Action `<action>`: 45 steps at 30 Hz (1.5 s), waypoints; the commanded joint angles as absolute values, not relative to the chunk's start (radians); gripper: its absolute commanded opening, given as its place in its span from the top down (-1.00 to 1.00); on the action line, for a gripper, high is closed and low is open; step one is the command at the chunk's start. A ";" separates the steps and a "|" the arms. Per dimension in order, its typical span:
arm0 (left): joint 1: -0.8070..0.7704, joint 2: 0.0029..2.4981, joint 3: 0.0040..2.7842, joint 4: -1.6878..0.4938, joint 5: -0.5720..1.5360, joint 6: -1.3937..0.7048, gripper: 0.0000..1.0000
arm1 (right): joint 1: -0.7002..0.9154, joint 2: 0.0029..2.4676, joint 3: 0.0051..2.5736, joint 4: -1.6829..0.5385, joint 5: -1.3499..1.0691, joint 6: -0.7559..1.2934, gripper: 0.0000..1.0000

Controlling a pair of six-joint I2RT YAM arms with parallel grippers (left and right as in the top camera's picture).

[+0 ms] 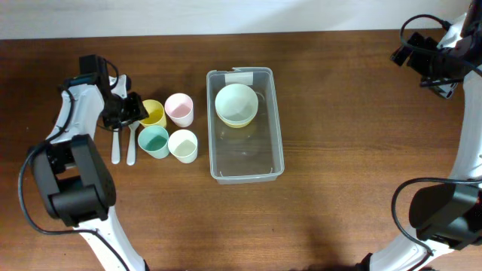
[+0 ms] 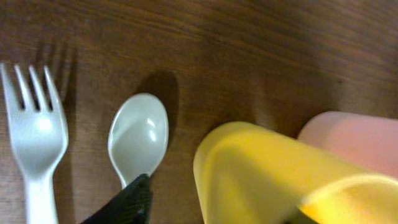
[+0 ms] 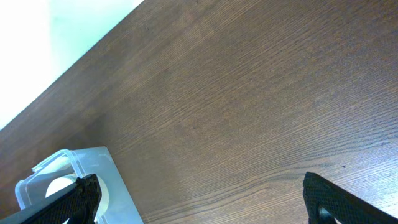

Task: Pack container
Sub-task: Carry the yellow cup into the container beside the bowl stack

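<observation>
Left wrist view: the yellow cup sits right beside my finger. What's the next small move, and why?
Probably close the left gripper on the near wall of the yellow cup. One finger sits just outside that wall, by the spoon, and the cup stands on the table, not yet packed. The container has bare floor beside its stacked bowls.

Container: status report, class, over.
Left gripper at yellow cup, grip unclear. Right gripper open, empty. Container holds bowls; other cups outside. Nothing blocking.

White arm links (image 1: pixel 75 105), black joints (image 1: pixel 71 188), looping black cables (image 1: pixel 20 188); black claw fingers (image 3: pixel 336 202).
</observation>
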State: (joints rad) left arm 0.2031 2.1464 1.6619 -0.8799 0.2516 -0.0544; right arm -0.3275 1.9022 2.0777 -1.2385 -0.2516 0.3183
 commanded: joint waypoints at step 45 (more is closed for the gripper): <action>-0.506 2.077 1.893 -1.237 0.056 -0.068 0.75 | -0.327 1.905 2.080 -1.239 -0.250 0.323 -0.98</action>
State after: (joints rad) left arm -0.5133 2.0899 1.9617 -1.2819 0.0799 -0.0536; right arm -0.3275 1.9022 2.0777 -1.2381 -0.2516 0.3183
